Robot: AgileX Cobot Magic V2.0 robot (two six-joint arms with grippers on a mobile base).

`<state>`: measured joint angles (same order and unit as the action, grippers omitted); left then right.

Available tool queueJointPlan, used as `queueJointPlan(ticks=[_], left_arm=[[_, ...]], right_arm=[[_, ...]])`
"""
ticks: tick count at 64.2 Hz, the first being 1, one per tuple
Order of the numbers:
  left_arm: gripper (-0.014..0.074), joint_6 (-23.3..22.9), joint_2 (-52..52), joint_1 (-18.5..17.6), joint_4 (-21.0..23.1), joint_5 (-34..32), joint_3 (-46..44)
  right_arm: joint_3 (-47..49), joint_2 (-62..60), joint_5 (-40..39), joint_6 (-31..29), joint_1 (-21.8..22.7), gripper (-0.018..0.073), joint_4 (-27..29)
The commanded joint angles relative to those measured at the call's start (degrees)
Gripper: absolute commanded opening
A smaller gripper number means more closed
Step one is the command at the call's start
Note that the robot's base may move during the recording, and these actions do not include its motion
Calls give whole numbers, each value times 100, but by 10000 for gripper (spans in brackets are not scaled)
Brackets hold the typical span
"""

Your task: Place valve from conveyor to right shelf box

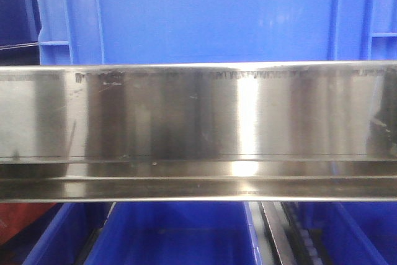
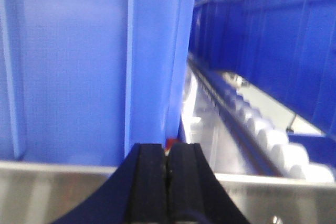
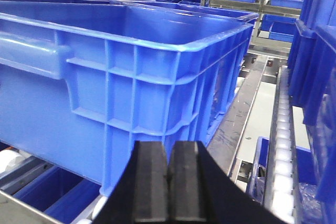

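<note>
Bright even light, white glare streak on the steel rail [image 1: 248,116] — left wrist view soft, blurred throughout.

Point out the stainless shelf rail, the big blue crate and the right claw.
stainless shelf rail [image 1: 198,116]: front view, brushed front face.
big blue crate [image 3: 131,87]: right wrist view, ribbed side wall.
right claw [image 3: 168,182]: right wrist view, seam between its closed black pads.

Brushed steel shelf rail [image 1: 198,116] gleams, glossy and streaked; ribbed blue crate [image 3: 131,77] is smooth plastic; pincer pads [image 3: 152,182] matt black rubber.
</note>
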<state>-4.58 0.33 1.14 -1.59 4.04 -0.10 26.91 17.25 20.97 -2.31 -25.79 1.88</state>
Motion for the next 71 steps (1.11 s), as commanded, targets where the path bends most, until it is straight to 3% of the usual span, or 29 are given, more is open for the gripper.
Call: queueJointPlan(ticks=[1,62,71], left_arm=[[-111,-2,-33,17,-29,-188,10],[-111,-2,-33,17,-29,-355,10],[-111,-2,-33,17,-29,-355,10]], right_arm=[[-11,-24,-166,-19,0,-151,-38],[-11,-24,-209,-19,0,-151,-38],[-111,-95,-233,-19,335,-151,-21]])
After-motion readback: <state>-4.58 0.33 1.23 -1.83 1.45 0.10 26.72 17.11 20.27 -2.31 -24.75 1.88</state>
